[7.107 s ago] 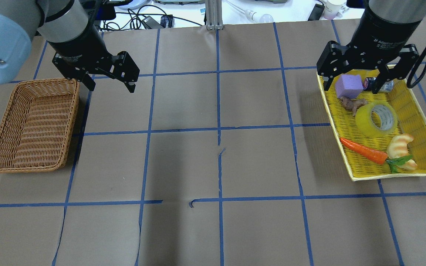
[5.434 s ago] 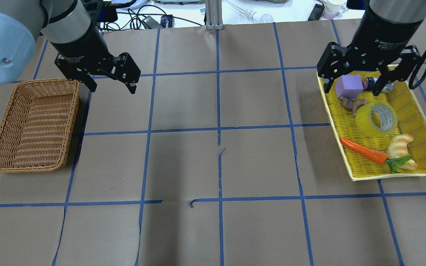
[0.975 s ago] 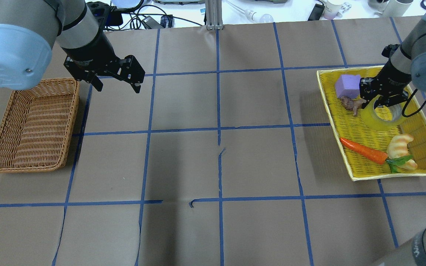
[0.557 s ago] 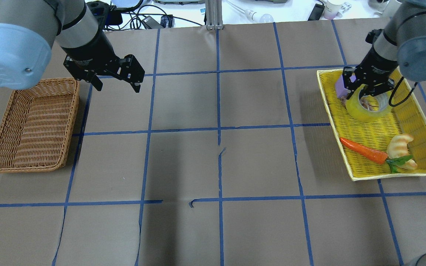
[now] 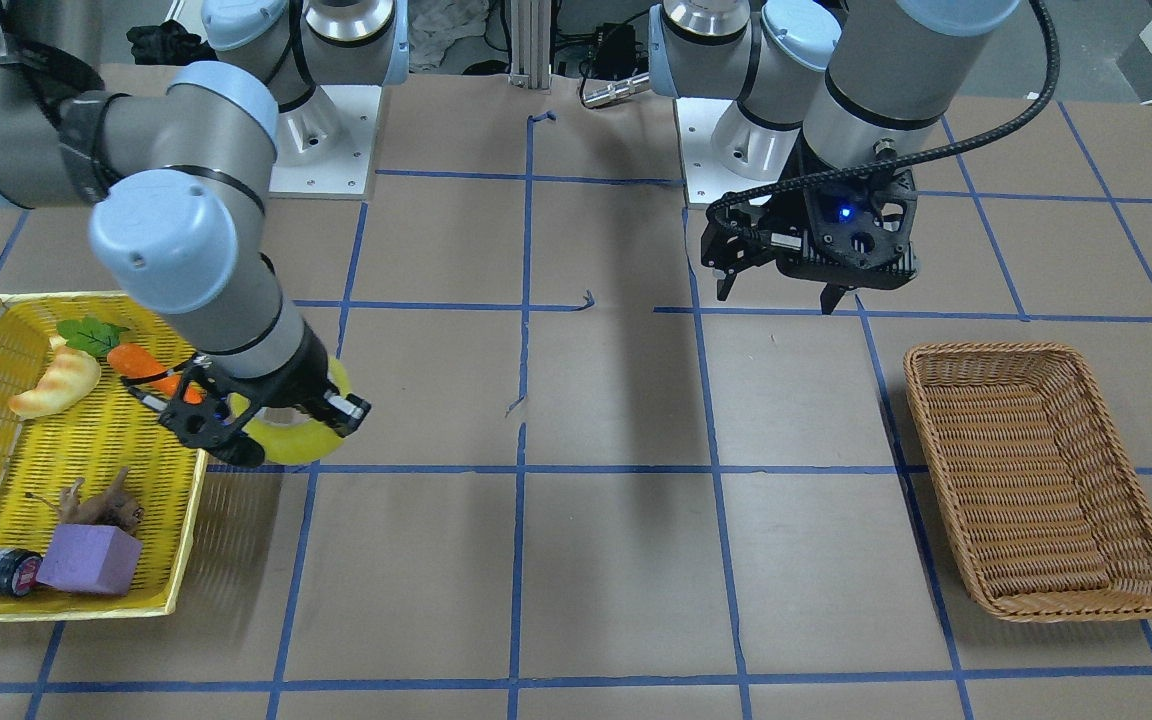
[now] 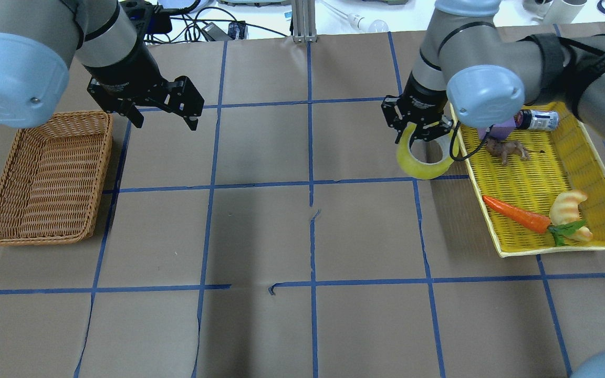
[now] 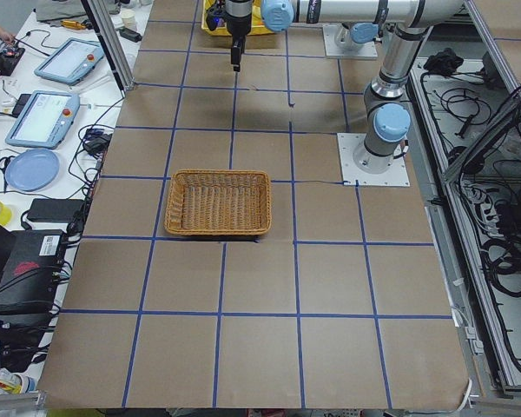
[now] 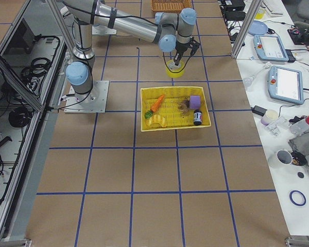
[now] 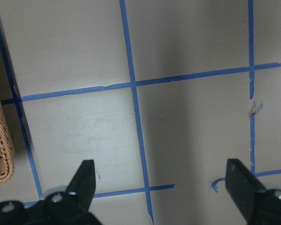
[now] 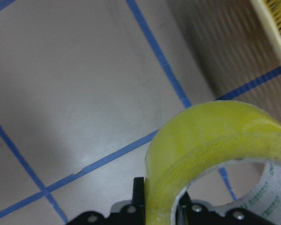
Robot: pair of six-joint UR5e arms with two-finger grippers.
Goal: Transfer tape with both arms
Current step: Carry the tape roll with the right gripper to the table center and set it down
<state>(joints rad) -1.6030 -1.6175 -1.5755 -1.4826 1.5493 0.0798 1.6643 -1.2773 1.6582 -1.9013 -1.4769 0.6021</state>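
The yellow tape roll (image 6: 424, 164) hangs from my right gripper (image 6: 422, 132), which is shut on its wall. It is in the air just outside the left edge of the yellow tray (image 6: 544, 251). The front-facing view shows the tape (image 5: 298, 442) under the right gripper (image 5: 258, 420), and the right wrist view shows the tape (image 10: 210, 154) close up over the brown table. My left gripper (image 6: 166, 119) is open and empty, above the table beside the wicker basket (image 6: 34, 240). It also shows in the front-facing view (image 5: 774, 298) and the left wrist view (image 9: 161, 183).
The yellow tray holds a purple block (image 6: 503, 129), a small dark can (image 6: 536, 119), a brown root (image 6: 507, 149), a carrot (image 6: 515, 214) and a croissant (image 6: 567, 206). The wicker basket (image 5: 986, 350) has nothing in it. Blue tape lines grid the table.
My right gripper has lifted the tape out of the yellow tray and carried it leftward past the tray's edge. My left gripper has hardly moved.
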